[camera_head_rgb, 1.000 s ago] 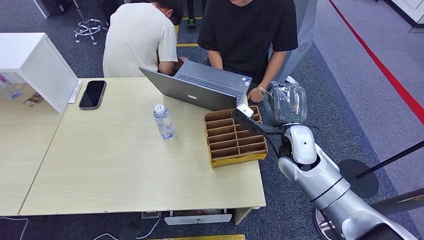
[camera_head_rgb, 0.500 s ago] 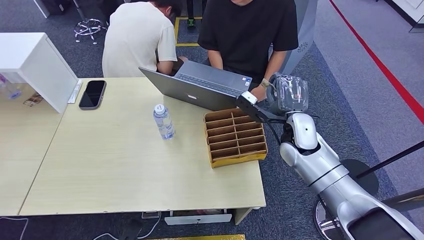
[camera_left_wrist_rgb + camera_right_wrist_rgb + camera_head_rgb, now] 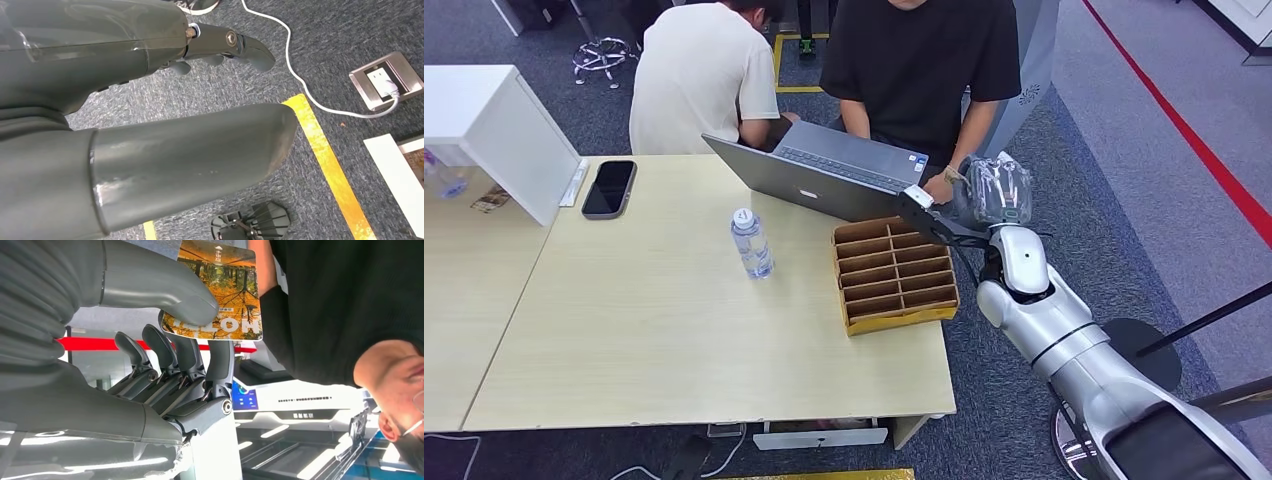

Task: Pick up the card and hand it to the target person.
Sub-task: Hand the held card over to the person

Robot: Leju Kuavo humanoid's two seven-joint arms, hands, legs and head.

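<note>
I start at the brown cardboard divider tray (image 3: 894,275) on the pale wooden table (image 3: 674,340) and place everything from it. Far to the left of the tray lies a flat black phone (image 3: 609,188), beside a white box (image 3: 494,130). Closer to the tray, still on its left, a clear plastic water bottle (image 3: 751,244) stands upright. Just behind the tray sits an open grey laptop (image 3: 824,180). Behind the laptop I see a person in a cream shirt (image 3: 699,80) bent over, and next to them a person in a black T-shirt (image 3: 919,65).

At the tray's back right corner I see my right hand (image 3: 924,210), raised above the table edge. It holds the small orange-and-yellow picture card (image 3: 220,295) between the thick thumb and the dark fingers (image 3: 192,360). In the head view the card looks like a small tan patch at the hand's tip, just beside the black-shirted person's hand (image 3: 939,185). I cannot tell if they touch.

My left hand (image 3: 220,47) hangs over grey carpet (image 3: 320,60) near a yellow floor stripe (image 3: 330,165). Its fingers are curled in and hold nothing.
</note>
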